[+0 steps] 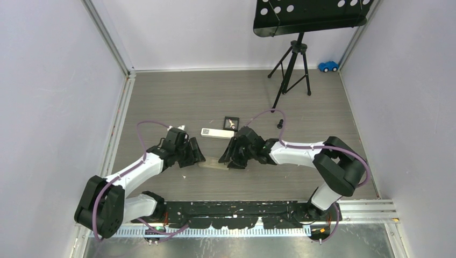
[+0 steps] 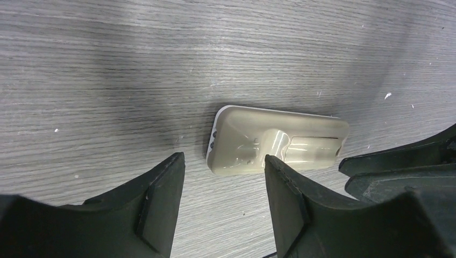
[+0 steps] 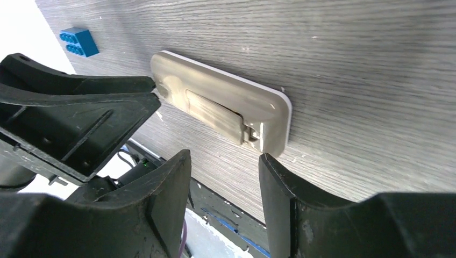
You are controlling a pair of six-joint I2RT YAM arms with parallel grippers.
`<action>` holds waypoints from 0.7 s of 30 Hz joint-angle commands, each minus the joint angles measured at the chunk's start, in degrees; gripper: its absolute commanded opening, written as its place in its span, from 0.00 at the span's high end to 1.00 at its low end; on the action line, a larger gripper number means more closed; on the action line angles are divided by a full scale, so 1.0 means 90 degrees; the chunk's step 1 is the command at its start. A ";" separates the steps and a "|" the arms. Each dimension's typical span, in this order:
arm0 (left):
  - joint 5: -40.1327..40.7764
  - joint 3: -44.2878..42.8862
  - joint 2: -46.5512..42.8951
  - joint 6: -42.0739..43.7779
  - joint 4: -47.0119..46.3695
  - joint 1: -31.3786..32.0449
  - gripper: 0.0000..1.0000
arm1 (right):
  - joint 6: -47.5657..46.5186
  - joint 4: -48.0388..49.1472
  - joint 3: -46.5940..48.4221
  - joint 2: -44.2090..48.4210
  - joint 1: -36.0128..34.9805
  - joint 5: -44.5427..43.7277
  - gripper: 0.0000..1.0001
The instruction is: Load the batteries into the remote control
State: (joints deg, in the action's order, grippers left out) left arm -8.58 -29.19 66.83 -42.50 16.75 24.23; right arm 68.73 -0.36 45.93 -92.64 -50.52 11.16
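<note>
**Item 1.** Remote control (image 1: 215, 163), long, slim, white plastic with a dull grey-beige back. It lies flat on the grey wood-grain table (image 1: 177, 97), buttons down and back up, between the 2 grippers. This is judged to be so that the battery hatch faces the tools. The hatch cover appears to be in place; whether it is latched cannot be told.

**Item 2.** Left gripper (image 2: 223, 161), black, 2-finger. Its jaws are moderately wide and hold nothing. The tips are at 1 end of the remote control, probably to steady it; contact cannot be told.

**Item 3.** Right gripper (image 3: 225, 158), black, 2-finger. Its jaws are parted and empty, with the tips just beside the hatch end, likely placed to work the latch.

**Item 4.** Batteries. None can be identified. A small square black tray (image 1: 232, 123) beyond the remote control holds something too small to name.

**Item 5.** Sundries: a white bar (image 1: 214, 132) near the tray, a stubby black peg (image 1: 279, 124), and a blue toy brick (image 3: 79, 42).
</note>
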 commanded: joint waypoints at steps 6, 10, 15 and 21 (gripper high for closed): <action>0.0399 -0.0269 -0.0220 0.0236 0.0239 -0.0048 0.41 | -0.0385 -0.0515 0.0298 0.0497 -0.0021 -0.0337 0.61; 0.0459 -0.0302 -0.0156 0.0276 0.0267 -0.0053 0.41 | -0.0517 -0.0297 0.0366 0.0412 -0.0030 -0.0220 0.70; 0.0473 -0.0302 -0.0131 0.0274 0.0248 -0.0050 0.41 | -0.0624 -0.0105 0.0538 0.0152 -0.0032 -0.0150 0.79; 0.0484 -0.0273 -0.0131 0.0260 0.0220 -0.0055 0.43 | -0.0587 -0.0134 0.0634 -0.0246 -0.0031 -0.0109 0.84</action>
State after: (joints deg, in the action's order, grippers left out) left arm -5.41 -29.89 66.06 -41.28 19.05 23.97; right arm 64.18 -2.94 49.78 -92.86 -50.52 10.02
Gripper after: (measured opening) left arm 0.578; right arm 0.174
